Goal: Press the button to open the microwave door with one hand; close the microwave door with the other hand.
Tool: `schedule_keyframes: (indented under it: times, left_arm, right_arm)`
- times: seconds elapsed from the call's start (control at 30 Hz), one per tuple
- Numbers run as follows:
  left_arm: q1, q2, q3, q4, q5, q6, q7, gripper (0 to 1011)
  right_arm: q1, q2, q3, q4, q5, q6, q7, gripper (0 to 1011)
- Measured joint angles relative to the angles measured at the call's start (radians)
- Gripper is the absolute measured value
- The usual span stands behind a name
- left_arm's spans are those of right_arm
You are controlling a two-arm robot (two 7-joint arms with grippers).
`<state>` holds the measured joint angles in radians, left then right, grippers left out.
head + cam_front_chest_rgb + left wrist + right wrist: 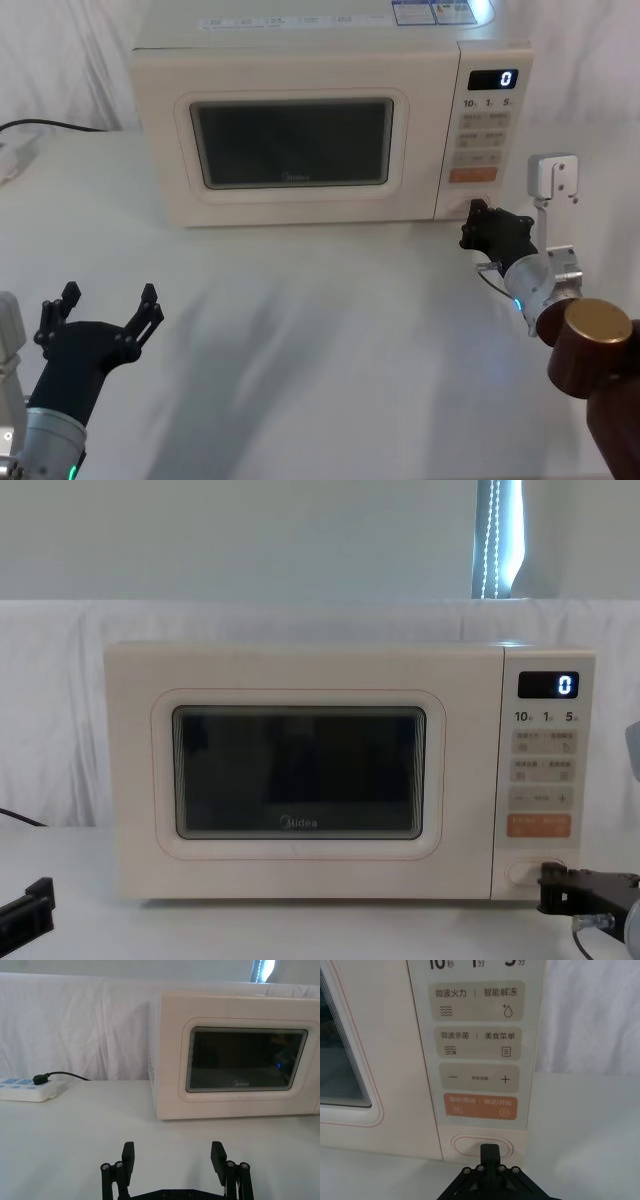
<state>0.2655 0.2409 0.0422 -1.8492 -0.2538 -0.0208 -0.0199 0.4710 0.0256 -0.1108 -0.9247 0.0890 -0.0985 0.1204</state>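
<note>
the microwave door [290, 145] is flush with the cabinet, closed, its dark window facing the robot; the oven stands at the far side of the white table [320, 340]. the control panel [542, 770] sits at the right of the door, with the display [548, 685] reading 0.

the button [482, 1146] is at the bottom of the control panel, directly below the orange key [481, 1105]. the right gripper [489, 1152] is at the button: its two fingers are pressed together with no gap, and their tips lie against the face of the button near its middle. in the chest view the same gripper [552, 880] comes in from the right, level with the button.

the left gripper [172, 1157] hovers low over the table on the near left, well apart from the oven, its fingers spread wide and holding nothing. it faces the door from a distance.

a power strip [27, 1088] with a black plug lies on the table at the far left.
</note>
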Motion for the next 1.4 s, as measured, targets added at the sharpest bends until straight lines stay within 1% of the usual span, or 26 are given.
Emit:
schedule_keyframes:
  times: [0.2,0.7,1.4]
  left_arm:
    - [0.000,0.000,0.000,0.000,0.000,0.000,0.000,1001]
    - [0.000,0.000,0.000,0.000,0.000,0.000,0.000,1001]
    - [0.000,0.000,0.000,0.000,0.000,0.000,0.000,1001]
  right_arm:
    - [0.012,-0.004,0.001,0.018,-0.003,-0.004,0.000,0]
    - [0.021,-0.010,0.004,0.034,-0.010,-0.008,-0.004,0]
    - [0.047,-0.018,0.012,0.074,-0.019,-0.023,-0.012,0]
